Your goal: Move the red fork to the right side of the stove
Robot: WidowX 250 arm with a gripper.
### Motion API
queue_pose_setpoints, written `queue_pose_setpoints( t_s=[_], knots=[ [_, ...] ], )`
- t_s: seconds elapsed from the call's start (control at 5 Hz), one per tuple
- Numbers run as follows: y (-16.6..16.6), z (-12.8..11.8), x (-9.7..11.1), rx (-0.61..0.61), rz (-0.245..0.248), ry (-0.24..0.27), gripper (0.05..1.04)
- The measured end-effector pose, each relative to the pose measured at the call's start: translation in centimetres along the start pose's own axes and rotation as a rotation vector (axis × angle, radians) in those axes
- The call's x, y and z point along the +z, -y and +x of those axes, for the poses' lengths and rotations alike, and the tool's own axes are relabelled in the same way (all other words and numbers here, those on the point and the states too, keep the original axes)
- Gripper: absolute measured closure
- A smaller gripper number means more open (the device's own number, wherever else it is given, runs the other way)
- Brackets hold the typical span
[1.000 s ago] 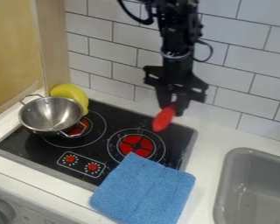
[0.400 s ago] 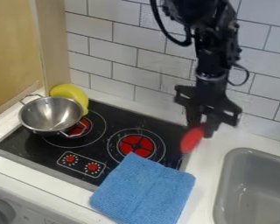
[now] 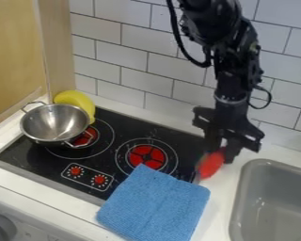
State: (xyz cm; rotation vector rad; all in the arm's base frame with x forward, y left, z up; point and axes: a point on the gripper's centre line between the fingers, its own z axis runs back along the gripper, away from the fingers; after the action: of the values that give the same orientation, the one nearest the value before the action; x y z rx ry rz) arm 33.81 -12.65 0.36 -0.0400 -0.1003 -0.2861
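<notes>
The red fork (image 3: pixel 210 164) is clamped in the pincer (image 3: pixel 219 151), at the right edge of the stove (image 3: pixel 36 164), beside the strip of worktop (image 3: pixel 221 201) before the sink (image 3: pixel 236 207). That strip looks narrow: released too far left, the fork could settle half on the stove's rim; too far right, it might tip into the sink. Let go from too high, it may bounce or roll. Lowered too near, it could land on the blue cloth (image 3: pixel 154 205).
</notes>
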Motion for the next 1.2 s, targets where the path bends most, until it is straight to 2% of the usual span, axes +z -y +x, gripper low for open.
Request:
queue_pose_setpoints(
  t_s=[0.2,0.6,0.8,1.0,1.2],
  knots=[
    [0.0,-0.2,-0.5,0.005,0.002,-0.015,0.71],
    [0.7,-0.3,-0.5,0.01,0.014,-0.018,0.145],
    [0.6,-0.2,-0.4,0.008,0.016,-0.011,0.078],
    [0.5,-0.6,0.3,0.006,0.012,-0.004,0.084],
    [0.3,-0.5,1.9,0.007,0.01,0.031,0.084]
  ],
)
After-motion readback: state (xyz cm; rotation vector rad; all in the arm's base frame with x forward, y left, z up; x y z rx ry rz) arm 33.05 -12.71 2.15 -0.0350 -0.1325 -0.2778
